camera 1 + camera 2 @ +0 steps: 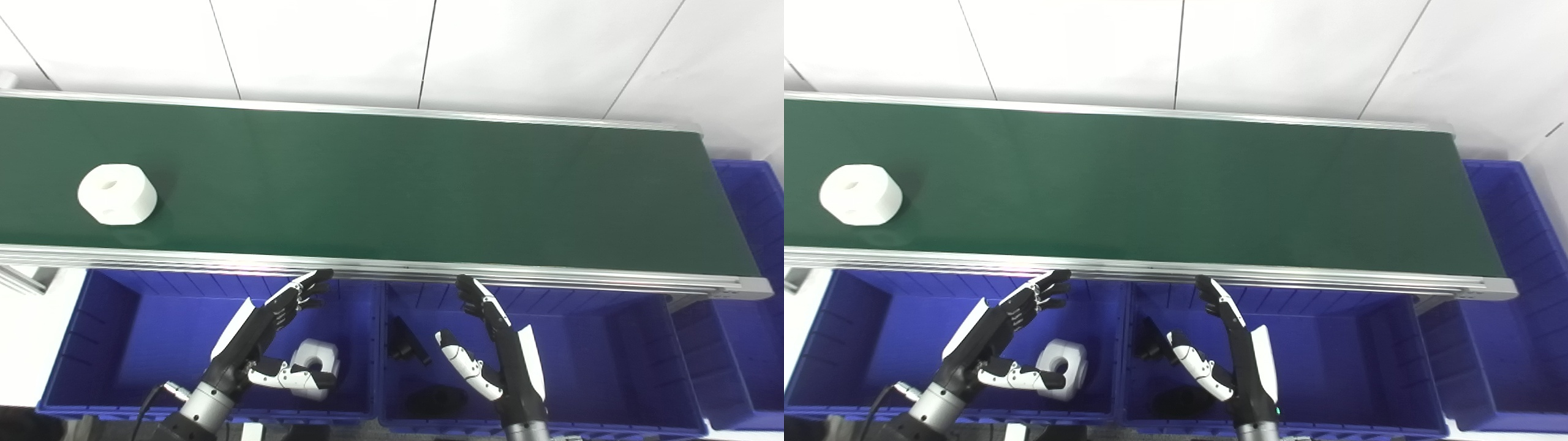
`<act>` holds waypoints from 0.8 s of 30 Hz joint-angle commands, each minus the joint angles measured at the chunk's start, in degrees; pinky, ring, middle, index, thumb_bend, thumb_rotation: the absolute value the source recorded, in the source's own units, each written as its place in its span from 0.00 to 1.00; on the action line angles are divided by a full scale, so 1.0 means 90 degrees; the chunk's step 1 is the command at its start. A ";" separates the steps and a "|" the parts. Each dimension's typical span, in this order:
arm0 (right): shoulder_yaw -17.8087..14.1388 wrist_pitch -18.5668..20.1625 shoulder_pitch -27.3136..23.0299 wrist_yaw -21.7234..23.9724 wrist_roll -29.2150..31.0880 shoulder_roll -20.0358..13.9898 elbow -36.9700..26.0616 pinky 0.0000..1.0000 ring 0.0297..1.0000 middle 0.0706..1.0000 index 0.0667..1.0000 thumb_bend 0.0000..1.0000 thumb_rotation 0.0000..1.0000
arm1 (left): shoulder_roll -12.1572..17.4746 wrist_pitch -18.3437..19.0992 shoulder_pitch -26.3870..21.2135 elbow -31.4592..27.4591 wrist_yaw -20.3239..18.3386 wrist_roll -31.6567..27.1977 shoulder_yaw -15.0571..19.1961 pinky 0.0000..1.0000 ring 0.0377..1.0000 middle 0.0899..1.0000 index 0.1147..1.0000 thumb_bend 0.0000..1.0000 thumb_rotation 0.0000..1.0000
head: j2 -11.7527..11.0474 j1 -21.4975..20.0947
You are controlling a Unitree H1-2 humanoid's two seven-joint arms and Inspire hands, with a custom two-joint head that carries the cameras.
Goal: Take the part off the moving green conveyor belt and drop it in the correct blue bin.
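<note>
A white round part (117, 193) with a hole in its top lies on the green conveyor belt (392, 184) at the far left. My left hand (269, 337) hovers open over the left blue bin (92, 343), below the belt's near rail. My right hand (490, 343) hovers open over the middle blue bin (600, 349). Neither hand holds anything, and both are far to the right of the part on the belt.
A white part (315, 366) lies in the left bin beside my left thumb. Black parts (407, 343) lie in the middle bin. Another blue bin (756, 257) stands past the belt's right end. A silver rail (392, 269) edges the belt.
</note>
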 commanded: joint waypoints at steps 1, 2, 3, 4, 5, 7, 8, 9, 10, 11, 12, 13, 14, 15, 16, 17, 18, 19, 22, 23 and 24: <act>0.0000 -0.0479 0.0003 0.0009 0.0060 -0.0070 0.0000 0.82 0.84 0.85 0.87 0.61 0.63 | -0.0044 -0.0239 0.0023 -0.0035 0.0115 0.0051 -0.0051 0.79 0.87 0.90 0.85 0.74 0.24 | -0.0216 0.0371; -0.0011 -0.0540 0.0007 0.0014 0.0076 -0.0115 0.0056 0.82 0.85 0.85 0.87 0.60 0.64 | -0.0064 -0.0239 0.0021 0.0000 0.0152 0.0086 -0.0089 0.79 0.87 0.90 0.84 0.74 0.24 | -0.0245 0.0418; -0.0022 -0.0625 0.0019 0.0038 0.0164 -0.0161 0.0116 0.82 0.85 0.85 0.87 0.60 0.64 | -0.0071 -0.0239 0.0008 0.0044 0.0236 0.0164 -0.0134 0.79 0.87 0.90 0.84 0.75 0.24 | -0.0413 0.0687; -0.0030 -0.0685 0.0026 0.0054 0.0229 -0.0187 0.0155 0.81 0.85 0.85 0.87 0.59 0.62 | -0.0065 -0.0239 -0.0003 0.0075 0.0312 0.0222 -0.0175 0.79 0.87 0.90 0.85 0.74 0.25 | -0.0438 0.0728; -0.0037 -0.0744 0.0029 0.0067 0.0297 -0.0214 0.0197 0.81 0.85 0.86 0.87 0.59 0.62 | -0.0061 -0.0239 -0.0018 0.0098 0.0408 0.0289 -0.0203 0.79 0.87 0.91 0.85 0.74 0.25 | -0.0537 0.0890; -0.0037 -0.0826 0.0019 0.0048 0.0370 -0.0269 0.0271 0.81 0.85 0.85 0.87 0.57 0.60 | -0.0053 -0.0239 -0.0053 0.0143 0.0580 0.0376 -0.0277 0.80 0.88 0.91 0.85 0.75 0.28 | -0.0708 0.1144; -0.0033 -0.0851 0.0009 0.0027 0.0392 -0.0298 0.0303 0.81 0.85 0.85 0.87 0.57 0.59 | -0.0050 -0.0239 -0.0072 0.0168 0.0657 0.0408 -0.0322 0.81 0.88 0.91 0.84 0.75 0.28 | -0.0751 0.1203; -0.0025 -0.0864 -0.0002 0.0007 0.0404 -0.0325 0.0327 0.81 0.85 0.85 0.87 0.56 0.59 | -0.0041 -0.0239 -0.0088 0.0187 0.0730 0.0435 -0.0369 0.81 0.88 0.91 0.84 0.75 0.28 | -0.0784 0.1230; -0.0012 -0.0870 -0.0014 -0.0024 0.0393 -0.0349 0.0343 0.81 0.85 0.85 0.87 0.56 0.59 | -0.0028 -0.0239 -0.0099 0.0193 0.0808 0.0464 -0.0415 0.81 0.88 0.91 0.84 0.75 0.28 | -0.0782 0.1216; 0.0013 -0.0872 -0.0031 -0.0067 0.0363 -0.0377 0.0357 0.80 0.85 0.85 0.87 0.54 0.59 | -0.0005 -0.0239 -0.0101 0.0189 0.0874 0.0509 -0.0457 0.82 0.88 0.91 0.84 0.76 0.28 | -0.0787 0.1170; 0.0040 -0.0873 -0.0048 -0.0106 0.0340 -0.0404 0.0379 0.80 0.85 0.85 0.87 0.54 0.59 | 0.0026 -0.0239 -0.0106 0.0189 0.0937 0.0545 -0.0504 0.82 0.89 0.91 0.85 0.76 0.29 | -0.0830 0.1076; 0.0064 -0.0874 -0.0060 -0.0138 0.0328 -0.0425 0.0394 0.80 0.85 0.85 0.86 0.54 0.59 | 0.0059 -0.0239 -0.0113 0.0191 0.0989 0.0560 -0.0550 0.83 0.89 0.92 0.85 0.75 0.29 | -0.0830 0.1076; 0.0091 -0.0874 -0.0075 -0.0173 0.0328 -0.0442 0.0419 0.80 0.84 0.85 0.86 0.53 0.58 | 0.0094 -0.0239 -0.0126 0.0208 0.1040 0.0574 -0.0592 0.83 0.89 0.92 0.85 0.75 0.29 | -0.0879 0.0982; 0.0108 -0.0874 -0.0086 -0.0193 0.0330 -0.0451 0.0443 0.80 0.84 0.84 0.86 0.53 0.55 | 0.0124 -0.0239 -0.0138 0.0214 0.1121 0.0596 -0.0631 0.84 0.90 0.93 0.86 0.74 0.29 | -0.0879 0.0982; 0.0131 -0.0874 -0.0101 -0.0219 0.0320 -0.0465 0.0469 0.80 0.84 0.84 0.86 0.53 0.53 | 0.0144 -0.0239 -0.0147 0.0223 0.1222 0.0631 -0.0662 0.84 0.90 0.92 0.86 0.75 0.29 | -0.0919 0.0930; 0.0149 -0.0874 -0.0115 -0.0237 0.0316 -0.0472 0.0492 0.80 0.84 0.84 0.86 0.53 0.52 | 0.0173 -0.0239 -0.0153 0.0218 0.1323 0.0665 -0.0697 0.83 0.89 0.92 0.85 0.75 0.30 | -0.0941 0.0907; 0.0173 -0.0874 -0.0136 -0.0269 0.0315 -0.0479 0.0527 0.80 0.84 0.84 0.85 0.53 0.49 | 0.0212 -0.0239 -0.0165 0.0218 0.1424 0.0696 -0.0742 0.83 0.89 0.91 0.85 0.75 0.30 | -0.0997 0.0846; 0.0195 -0.0874 -0.0156 -0.0303 0.0303 -0.0486 0.0554 0.79 0.83 0.83 0.85 0.54 0.48 | 0.0265 -0.0239 -0.0174 0.0187 0.1497 0.0721 -0.0778 0.82 0.88 0.91 0.85 0.75 0.29 | -0.1010 0.0835; 0.0242 -0.0874 -0.0207 -0.0399 0.0255 -0.0501 0.0652 0.78 0.83 0.83 0.85 0.54 0.46 | 0.0405 -0.0239 -0.0204 0.0100 0.1651 0.0706 -0.0847 0.82 0.88 0.91 0.85 0.74 0.28 | -0.1177 0.0767; 0.0248 -0.0874 -0.0211 -0.0420 0.0242 -0.0502 0.0669 0.78 0.83 0.83 0.84 0.55 0.46 | 0.0442 -0.0239 -0.0204 0.0058 0.1680 0.0676 -0.0853 0.82 0.89 0.92 0.85 0.74 0.25 | -0.1177 0.0767; 0.0263 -0.0874 -0.0219 -0.0458 0.0239 -0.0506 0.0698 0.78 0.82 0.83 0.84 0.56 0.46 | 0.0509 -0.0239 -0.0215 -0.0027 0.1740 0.0678 -0.0839 0.81 0.89 0.92 0.85 0.74 0.24 | -0.1245 0.0752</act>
